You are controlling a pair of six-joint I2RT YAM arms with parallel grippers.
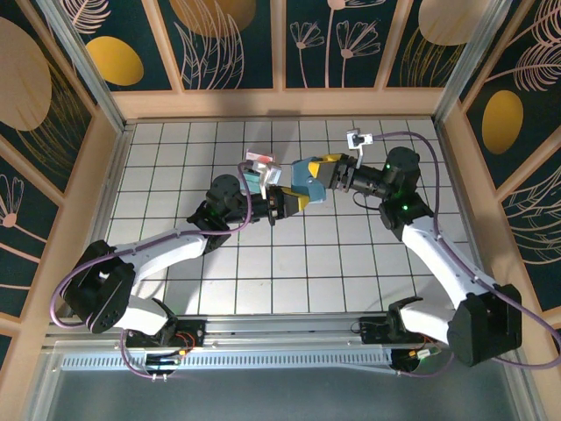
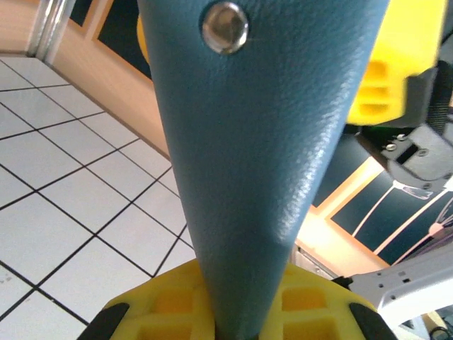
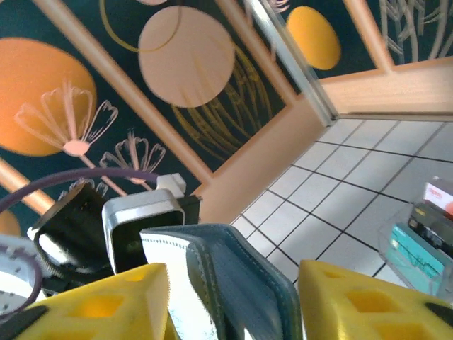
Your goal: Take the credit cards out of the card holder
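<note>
Between your end effectors, above the white tiled desk (image 1: 263,263), sits the slate-blue leather card holder (image 1: 307,177). Left end effector (image 2: 233,312) clamps one edge; right end effector (image 3: 237,304) stands open around the other. Slack there could let it twist and spill cards.

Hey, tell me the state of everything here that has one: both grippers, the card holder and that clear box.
left gripper: shut on the card holder, clamping one edge.
right gripper: open, fingers standing either side of the card holder.
card holder: lifted off the table, between both grippers; open or folded, cannot tell.
clear plastic box: resting on the tiled table, apart from both grippers, teal and red contents inside.
</note>
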